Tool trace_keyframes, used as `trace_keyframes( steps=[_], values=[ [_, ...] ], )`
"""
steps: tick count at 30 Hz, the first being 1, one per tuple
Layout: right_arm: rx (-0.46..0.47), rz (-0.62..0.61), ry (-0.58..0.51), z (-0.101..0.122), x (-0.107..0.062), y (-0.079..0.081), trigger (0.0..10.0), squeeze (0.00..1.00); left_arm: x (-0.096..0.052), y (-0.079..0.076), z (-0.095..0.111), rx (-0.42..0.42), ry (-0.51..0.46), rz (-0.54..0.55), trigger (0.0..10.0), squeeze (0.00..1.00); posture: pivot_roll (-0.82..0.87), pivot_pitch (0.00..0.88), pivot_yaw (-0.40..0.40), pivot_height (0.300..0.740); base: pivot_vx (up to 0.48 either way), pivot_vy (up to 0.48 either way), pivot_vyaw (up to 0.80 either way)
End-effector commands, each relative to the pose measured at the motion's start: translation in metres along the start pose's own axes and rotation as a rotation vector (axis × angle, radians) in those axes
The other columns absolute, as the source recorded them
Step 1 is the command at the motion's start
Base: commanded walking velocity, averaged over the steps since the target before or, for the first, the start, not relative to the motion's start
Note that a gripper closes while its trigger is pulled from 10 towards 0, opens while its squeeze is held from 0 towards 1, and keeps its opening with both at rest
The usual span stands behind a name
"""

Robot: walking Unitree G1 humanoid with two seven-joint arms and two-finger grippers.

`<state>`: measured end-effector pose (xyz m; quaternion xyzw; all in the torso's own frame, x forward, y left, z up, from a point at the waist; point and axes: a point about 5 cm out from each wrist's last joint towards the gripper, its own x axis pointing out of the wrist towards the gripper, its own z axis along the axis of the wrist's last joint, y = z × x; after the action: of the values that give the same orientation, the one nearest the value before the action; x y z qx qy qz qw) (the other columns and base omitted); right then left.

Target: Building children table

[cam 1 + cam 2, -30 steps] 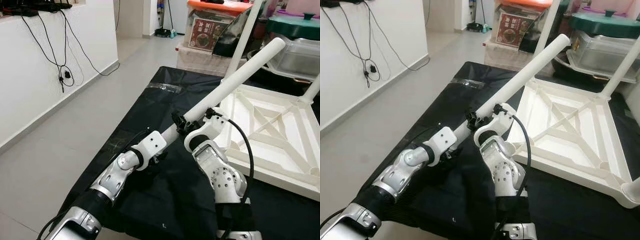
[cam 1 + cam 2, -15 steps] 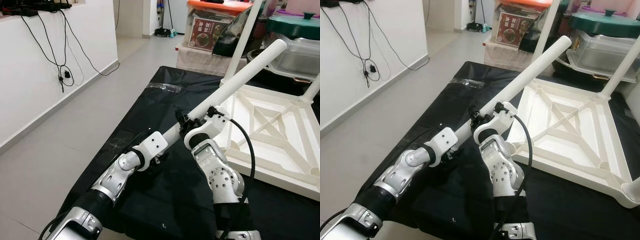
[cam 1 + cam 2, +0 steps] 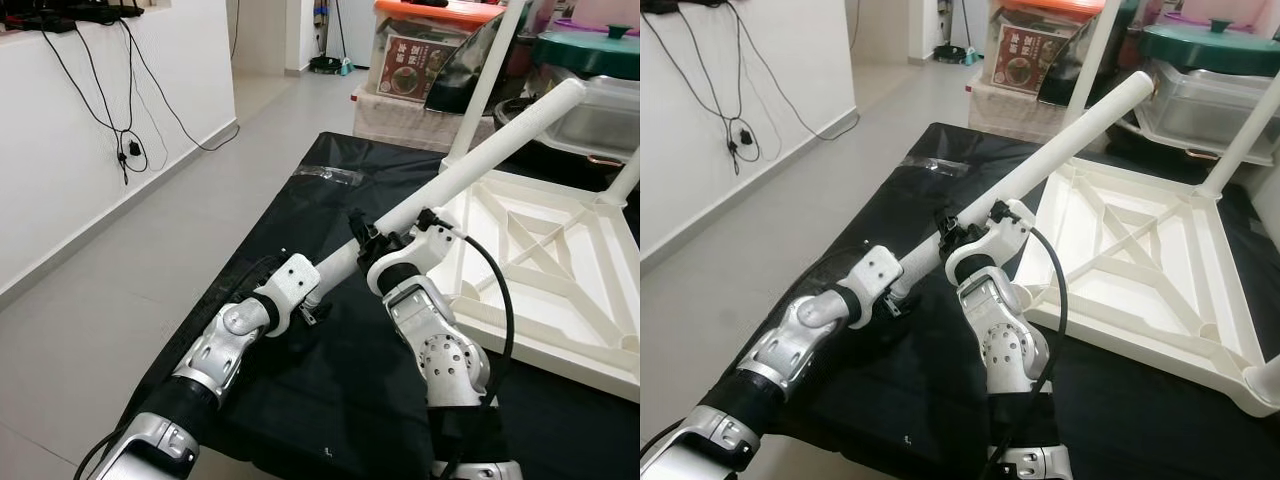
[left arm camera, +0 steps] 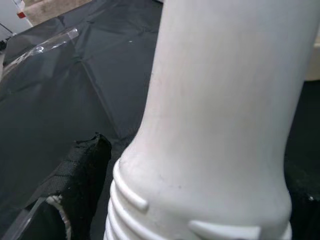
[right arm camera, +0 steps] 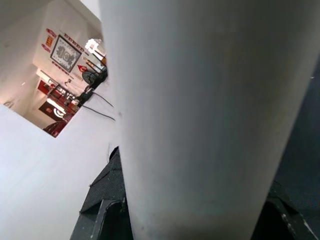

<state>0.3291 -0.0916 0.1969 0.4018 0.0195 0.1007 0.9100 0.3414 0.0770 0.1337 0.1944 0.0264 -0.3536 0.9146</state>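
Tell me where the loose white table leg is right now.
The white table leg is held slanting in mid-air above the black mat, gripped low down by the right pincer only, just left of the upturned tabletop.

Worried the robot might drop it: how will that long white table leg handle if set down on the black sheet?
The table leg looks stiff, probably light hollow plastic. Its smooth round shaft would likely roll on the black sheet. Only the right gripper grips its lower half, so the far end may sag.
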Motion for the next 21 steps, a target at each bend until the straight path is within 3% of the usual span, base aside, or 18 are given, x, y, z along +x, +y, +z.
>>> trace_keyframes(
  steps=[1, 7, 9, 13, 15, 16, 17, 18, 20, 21],
  values=[
    [0.098, 0.094, -0.017, -0.006, 0.003, 0.031, 0.0, 0.00, -0.005, 0.005, 0.006, -0.034, -0.047, 0.011, 10.0, 1.00, 0.10, 0.000, -0.066, 0.740, 0.000, 0.000, 0.00],
    [0.038, 0.095, -0.055, 0.007, 0.003, 0.025, 0.0, 0.00, -0.014, 0.011, 0.009, -0.063, -0.096, 0.023, 10.0, 1.00, 0.11, 0.000, -0.067, 0.740, 0.000, 0.000, 0.00],
    [-0.053, 0.090, -0.107, 0.023, 0.003, 0.018, 0.0, 0.00, -0.023, 0.004, 0.014, -0.053, -0.139, -0.047, 10.0, 1.00, 0.12, 0.000, -0.074, 0.740, 0.000, 0.000, 0.00],
    [-0.075, 0.088, -0.119, 0.027, 0.003, 0.016, 0.0, 0.00, -0.025, 0.002, 0.015, -0.049, -0.150, -0.066, 10.0, 1.00, 0.12, 0.000, -0.074, 0.740, 0.000, 0.000, 0.00],
    [-0.111, 0.063, -0.157, 0.042, 0.007, 0.008, 0.0, 0.00, -0.033, -0.016, 0.015, -0.062, -0.172, -0.200, 10.0, 0.94, 0.12, 0.000, -0.074, 0.740, 0.000, 0.000, 0.00],
    [-0.111, 0.063, -0.157, 0.042, 0.007, 0.008, 0.0, 0.00, -0.033, -0.016, 0.015, -0.062, -0.172, -0.200, 10.0, 0.94, 0.12, 0.000, -0.074, 0.740, 0.000, 0.000, 0.00],
    [-0.155, 0.056, -0.198, 0.057, 0.010, 0.005, 0.0, 0.00, -0.038, -0.023, 0.013, -0.074, -0.175, -0.252, 10.0, 0.00, 0.11, 0.000, -0.071, 0.740, 0.000, 0.000, 0.00],
    [-0.205, 0.058, -0.238, 0.071, 0.011, 0.003, 0.0, 0.00, -0.042, -0.026, 0.010, -0.080, -0.172, -0.266, 10.0, 0.00, 0.11, 0.000, -0.070, 0.740, 0.000, 0.000, 0.00],
    [-0.238, 0.062, -0.262, 0.080, 0.012, 0.003, 0.0, 0.00, -0.043, -0.026, 0.008, -0.082, -0.166, -0.262, 10.0, 0.00, 0.11, 0.000, -0.071, 0.740, 0.000, 0.000, 0.00],
    [-0.280, 0.081, -0.280, 0.091, 0.011, 0.002, 0.0, 0.00, -0.045, -0.020, 0.007, -0.077, -0.162, -0.218, 10.0, 0.00, 0.12, 0.000, -0.077, 0.740, 0.000, 0.000, 0.00]
  ],
)
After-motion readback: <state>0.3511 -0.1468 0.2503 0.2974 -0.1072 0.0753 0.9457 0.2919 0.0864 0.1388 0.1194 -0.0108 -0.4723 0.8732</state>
